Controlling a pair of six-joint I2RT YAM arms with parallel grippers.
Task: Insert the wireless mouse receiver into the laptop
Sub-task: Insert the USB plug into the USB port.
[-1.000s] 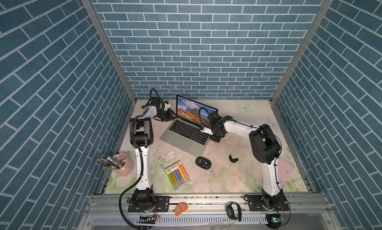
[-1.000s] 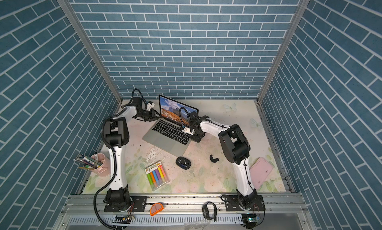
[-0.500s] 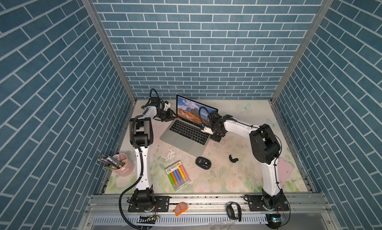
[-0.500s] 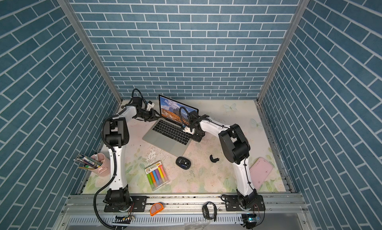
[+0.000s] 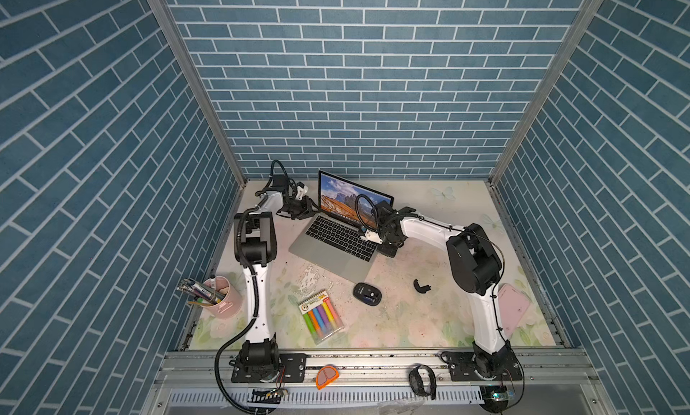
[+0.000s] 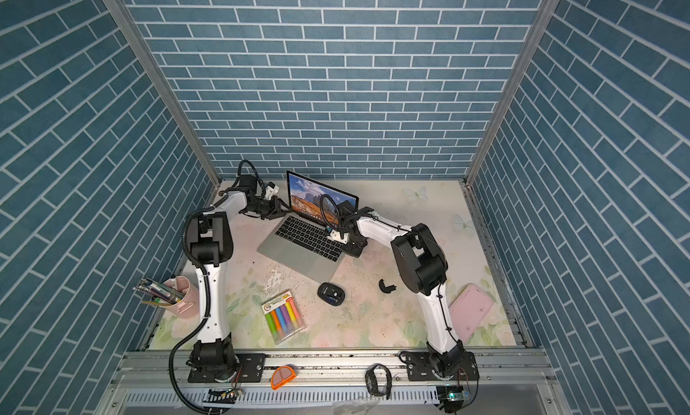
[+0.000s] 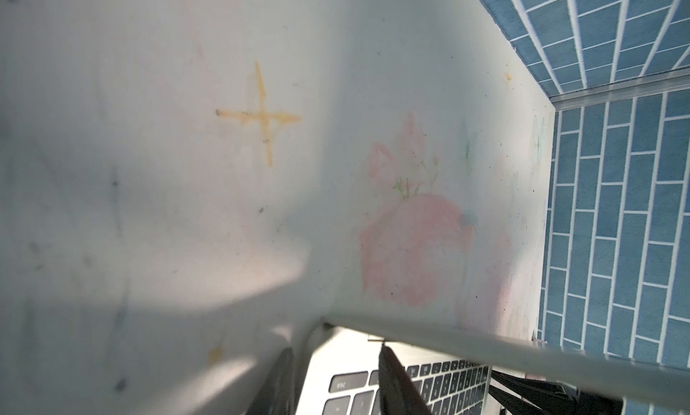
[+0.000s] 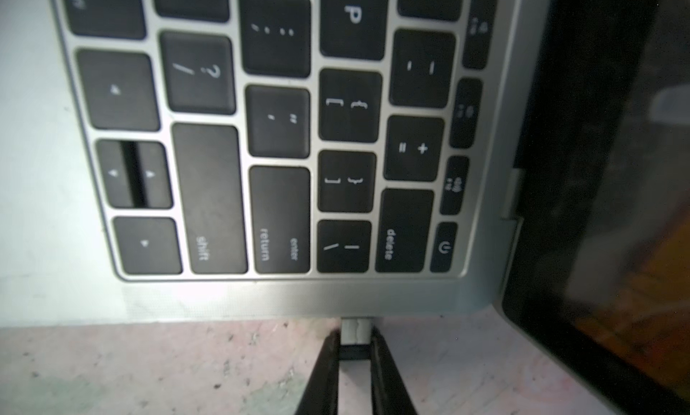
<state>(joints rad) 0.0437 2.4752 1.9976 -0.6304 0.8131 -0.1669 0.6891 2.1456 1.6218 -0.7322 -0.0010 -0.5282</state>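
While right arm has shifted slightly left since a second ago, right gripper (image 8: 355, 334) is pinching wireless mouse receiver (image 8: 356, 325), plug meeting laptop (image 8: 373, 293) right edge, apparently seating; left gripper (image 7: 336, 353) is straddling rear corner, grip unclear.

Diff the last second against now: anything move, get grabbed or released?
The right arm moved slightly left, toward the laptop. The right gripper stays shut on the receiver, its plug at the laptop side edge. The left gripper stays at the laptop's back corner. The mouse has not moved.
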